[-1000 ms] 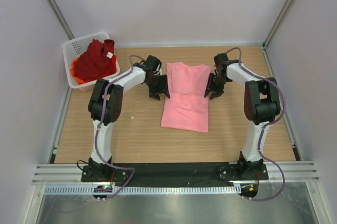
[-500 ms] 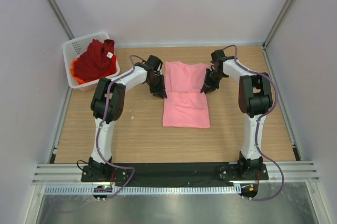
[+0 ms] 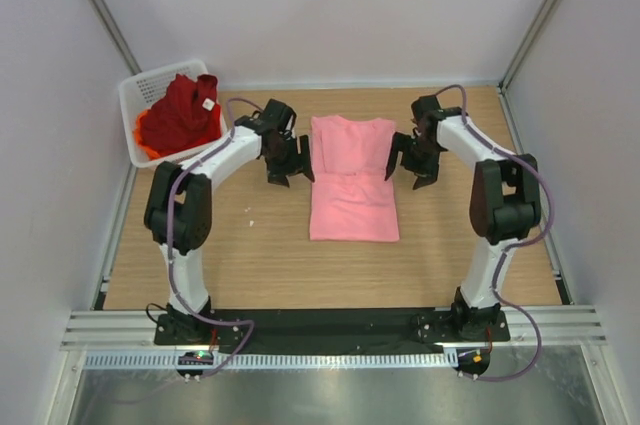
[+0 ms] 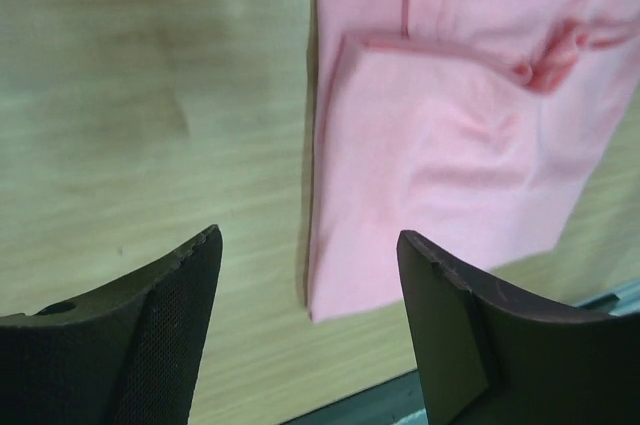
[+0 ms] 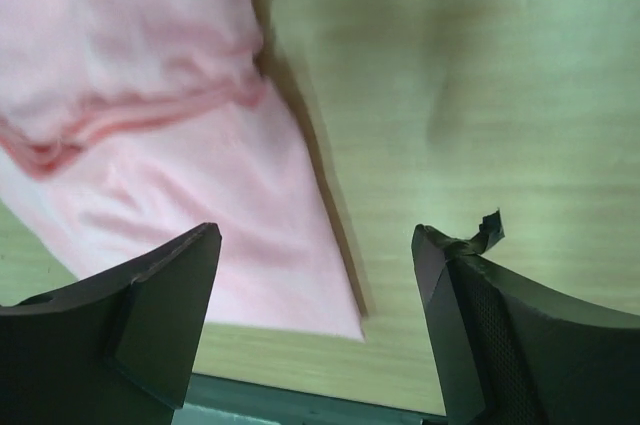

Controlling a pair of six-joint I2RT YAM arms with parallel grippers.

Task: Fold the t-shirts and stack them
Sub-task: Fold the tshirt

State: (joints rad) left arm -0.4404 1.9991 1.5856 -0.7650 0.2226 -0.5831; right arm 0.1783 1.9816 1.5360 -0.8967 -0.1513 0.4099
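Pink cloth was seen lying flat on the wooden table (image 3: 250, 245), and the light pink t-shirt (image 3: 352, 185) was found between the two grippers, its near hem reaching back from them toward the arm bases. The left gripper (image 3: 290, 175) was held just outside the shirt's left edge and the right gripper (image 3: 405, 177) just outside its right edge. Both were spread wide and nothing was held in either. A second before, the jaws had been nearly closed at the cloth's edges. Since then the shirt had been let go and the hands drawn outward. The sides were judged folded in and squared, with a further fold still owed. Beyond the left gripper, on its outer side, the dark red t-shirt (image 3: 182, 113) and the orange t-shirt (image 3: 146, 148) were left heaped in the white basket (image 3: 132, 105), not yet folded
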